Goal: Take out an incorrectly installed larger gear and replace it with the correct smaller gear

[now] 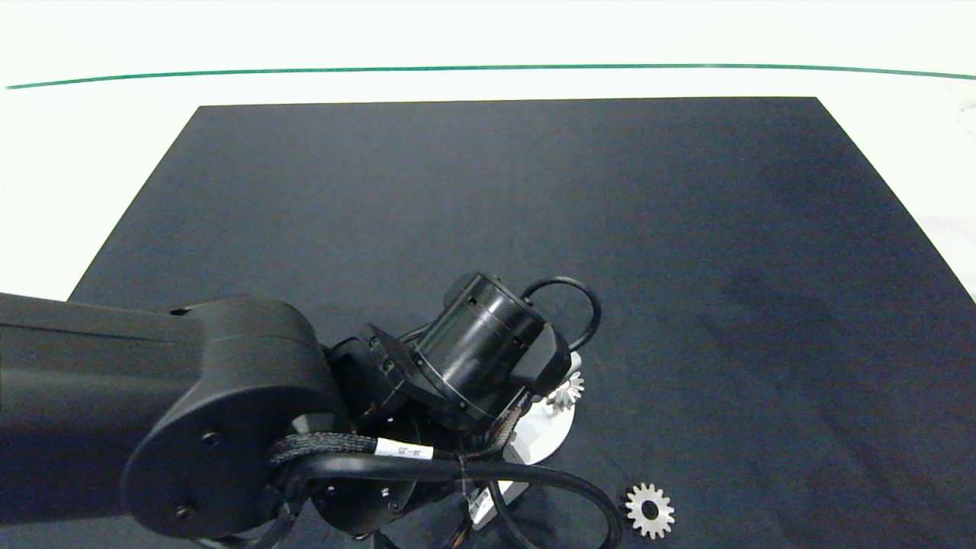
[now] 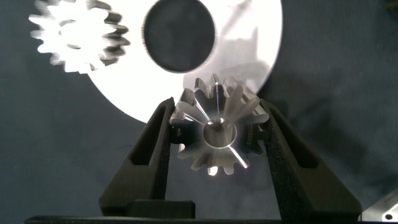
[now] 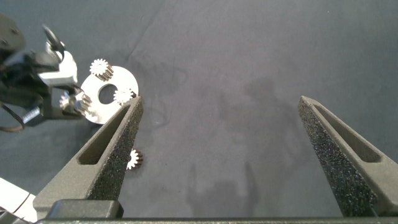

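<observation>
Reaching in from the left edge, the left arm point(image 1: 191, 412) bends over the white disc plate point(image 2: 249, 37) near the front of the black mat point(image 1: 488, 213). The left gripper point(image 2: 217, 115) is clamped on the larger gear point(image 2: 219, 134), one finger on each side of its toothed rim, so the teeth probably keep it from slipping. The gear sits at the plate's rim, beside the plate's round hole point(image 2: 179, 34). I cannot tell whether it is already clear of the plate.

A small pointed-tooth gear point(image 1: 566, 390) stands on the plate's far side, close to the wrist, so any lift should probably go straight up. To the right and nearer, the smaller gear point(image 1: 650, 510) lies flat on the mat, apart from the plate and close to the near edge, within easy reach for the swap.

The mat's right half is bare and gives room to set the big gear down. The right gripper point(image 3: 221, 118) is held outside the head camera's view, fingers wide apart and holding nothing.
</observation>
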`<state>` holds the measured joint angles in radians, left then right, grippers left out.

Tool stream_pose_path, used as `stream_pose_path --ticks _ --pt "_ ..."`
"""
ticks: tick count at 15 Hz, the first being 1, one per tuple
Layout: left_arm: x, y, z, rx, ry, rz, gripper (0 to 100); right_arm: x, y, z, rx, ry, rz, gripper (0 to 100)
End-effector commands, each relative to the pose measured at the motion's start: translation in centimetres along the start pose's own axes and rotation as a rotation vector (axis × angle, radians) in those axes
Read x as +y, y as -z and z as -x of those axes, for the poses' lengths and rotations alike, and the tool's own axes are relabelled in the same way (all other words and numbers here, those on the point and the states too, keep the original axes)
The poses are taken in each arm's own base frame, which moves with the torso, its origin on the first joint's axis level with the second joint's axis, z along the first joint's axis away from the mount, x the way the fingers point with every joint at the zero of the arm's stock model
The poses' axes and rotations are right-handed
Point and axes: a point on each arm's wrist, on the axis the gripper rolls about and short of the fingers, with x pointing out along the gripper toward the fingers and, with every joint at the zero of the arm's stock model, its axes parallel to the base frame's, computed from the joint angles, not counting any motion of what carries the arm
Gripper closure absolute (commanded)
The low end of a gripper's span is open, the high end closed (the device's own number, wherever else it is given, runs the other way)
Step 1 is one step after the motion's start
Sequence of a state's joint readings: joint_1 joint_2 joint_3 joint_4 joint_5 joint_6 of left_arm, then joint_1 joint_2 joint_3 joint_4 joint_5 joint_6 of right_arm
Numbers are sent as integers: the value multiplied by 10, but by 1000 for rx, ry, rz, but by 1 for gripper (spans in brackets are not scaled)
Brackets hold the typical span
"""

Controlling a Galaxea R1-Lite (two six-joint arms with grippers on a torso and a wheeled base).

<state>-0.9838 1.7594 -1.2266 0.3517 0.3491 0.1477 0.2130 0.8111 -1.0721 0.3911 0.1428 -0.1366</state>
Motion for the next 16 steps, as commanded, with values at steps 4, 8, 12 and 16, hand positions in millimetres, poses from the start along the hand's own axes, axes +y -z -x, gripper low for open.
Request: stream_pose_path --ticks 4,8,12,16 --pt "17 10 41 -36 -13 98 72 0 -1 -2 4 -4 3 0" --pt "41 53 59 8 -73 182 72 -1 -2 -4 9 -5 3 0" --pt "47 95 63 74 -138 342 72 -1 -2 -3 6 -4 2 0" --pt "61 128 52 55 -254 473 72 -1 -1 -4 9 -6 1 0"
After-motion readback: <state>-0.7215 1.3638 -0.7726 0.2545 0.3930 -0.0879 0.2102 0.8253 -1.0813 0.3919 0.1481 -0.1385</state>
